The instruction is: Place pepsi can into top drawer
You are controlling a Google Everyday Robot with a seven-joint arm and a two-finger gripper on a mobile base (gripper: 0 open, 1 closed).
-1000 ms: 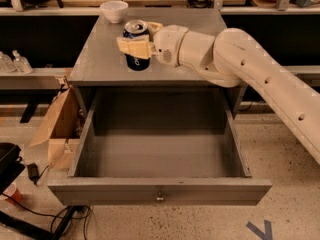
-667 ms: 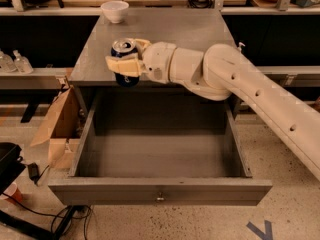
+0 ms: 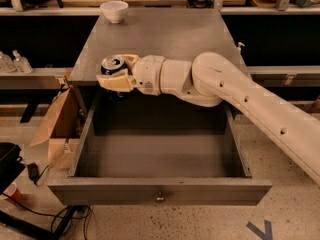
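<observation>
The pepsi can point(image 3: 113, 65), dark navy with a silver top and pull tab, is held upright in my gripper point(image 3: 118, 71). The gripper's cream fingers point(image 3: 116, 82) are shut on its sides. It hangs at the front edge of the grey cabinet top point(image 3: 170, 36), just over the back left corner of the top drawer point(image 3: 159, 156). The drawer is pulled fully open, with nothing inside, and has a small round metal knob point(image 3: 159, 198) on its front panel. My white arm reaches in from the right.
A white bowl point(image 3: 114, 10) stands at the cabinet top's back left corner. An open cardboard box point(image 3: 61, 121) sits on the floor left of the drawer. Clear bottles point(image 3: 15, 62) stand on a shelf at left. Cables and a dark object lie at bottom left.
My gripper has carried the can from the middle of the cabinet top forward and left to its front edge, over the drawer's back left corner.
</observation>
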